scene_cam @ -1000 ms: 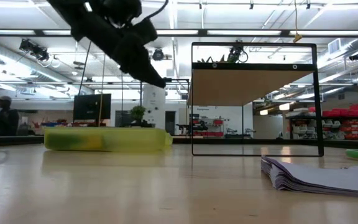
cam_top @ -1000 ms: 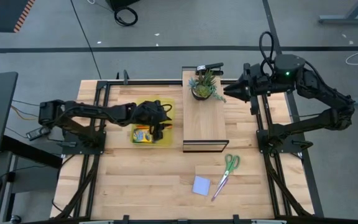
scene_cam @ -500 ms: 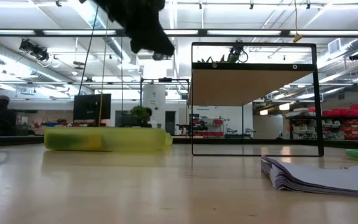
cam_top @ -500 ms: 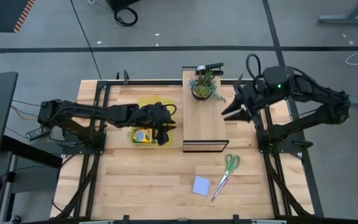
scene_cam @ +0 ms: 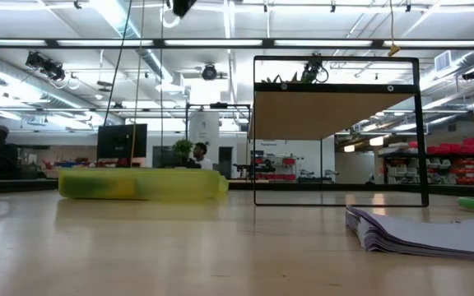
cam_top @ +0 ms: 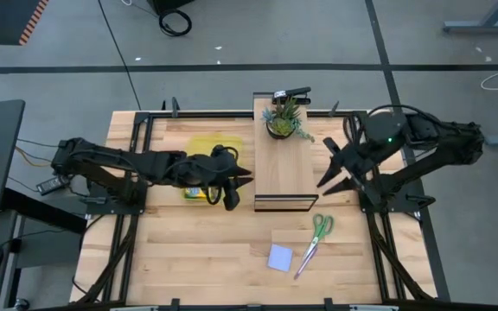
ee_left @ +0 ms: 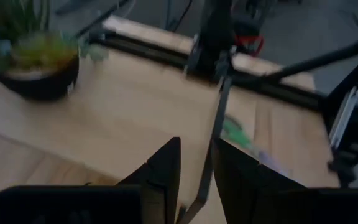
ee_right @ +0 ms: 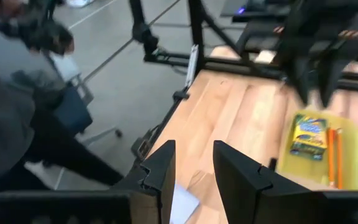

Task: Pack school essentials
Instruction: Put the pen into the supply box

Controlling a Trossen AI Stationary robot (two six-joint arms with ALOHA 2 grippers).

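Observation:
The translucent yellow case (cam_top: 204,154) lies at the table's middle left. The yellow-green crayon box (cam_top: 198,189) lies in it, as do two orange pencils (ee_right: 332,159). My left gripper (cam_top: 236,188) is open and empty, high above the case's right edge. My right gripper (cam_top: 325,166) is open and empty above the right edge of the wooden shelf (cam_top: 285,173). The green-handled scissors (cam_top: 316,238) and the light blue sticky-note pad (cam_top: 280,257) lie flat on the table, near the front right. The pad (scene_cam: 426,234) also shows in the low view.
A potted green plant (cam_top: 284,119) stands on the far end of the black-framed wooden shelf. Dark rails run along the table's sides. Bare wood lies in front of the case and the shelf. A person (ee_right: 17,124) is in the room beyond the table.
My left gripper has risen from the yellow case, leaving the low view at the top, and has gone toward the table's right and near edges. My right gripper has gone from beside the plant toward the table's near edge, along the shelf's right side.

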